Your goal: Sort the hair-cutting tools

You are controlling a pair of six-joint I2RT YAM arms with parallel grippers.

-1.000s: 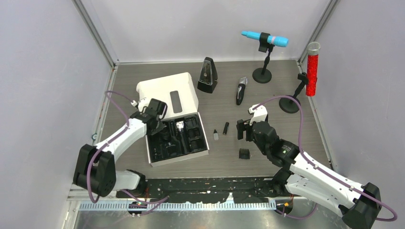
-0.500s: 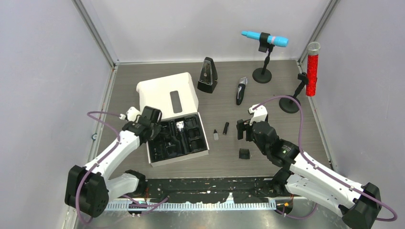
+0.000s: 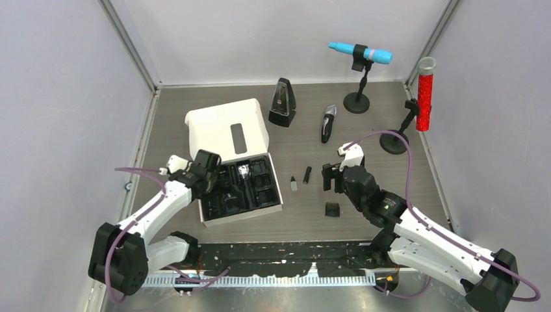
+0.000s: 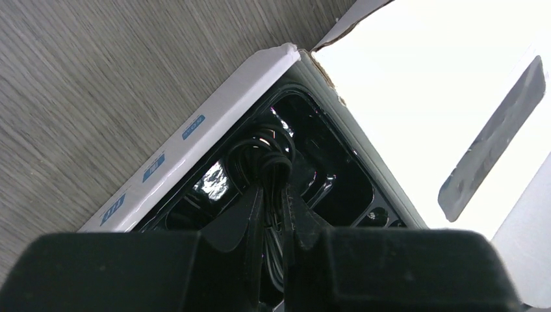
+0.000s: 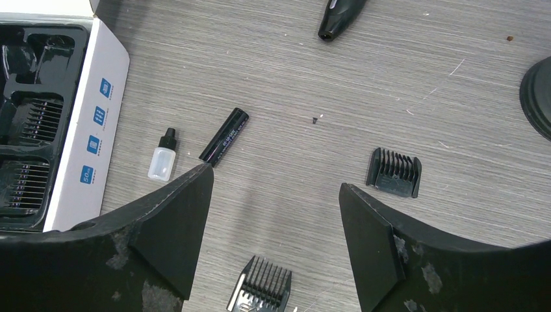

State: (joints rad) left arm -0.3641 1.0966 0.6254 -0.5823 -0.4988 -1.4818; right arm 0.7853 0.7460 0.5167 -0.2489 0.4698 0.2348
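Near guard [image 5: 262, 286] lies flat on the counter [image 3: 166, 114] closest to the arm bases, showing low in the right wrist view in the gap between the fingers [image 5: 174, 218], not touched as far as I can see. Right jaws wide open, spread over bare counter. Second guard [image 5: 394, 173] flat on the counter just right of the right finger. Left jaws narrow, pinched on the cable [image 4: 266, 153]; coil hangs over the left side of the black tray in the box [image 3: 243, 215], can't tell if it touches the tray. Slotted guard [image 5: 31, 118] sits in a tray pocket on the box's right side. Bottle [image 5: 162, 158] and black cylinder [image 5: 224, 135] on the counter between box and right jaws, close together but apart; cylinder on its side. Lid [image 3: 227, 127] open, folded back to the far side of the box. Clipper [image 3: 328, 123] lies further out, right of the lid, well apart from the other tools. Metronome [image 3: 282, 103] upright by the lid's far right corner. Blue microphone [image 3: 360, 52] and red microphone [image 3: 425, 94] on stands with round bases at the far right.
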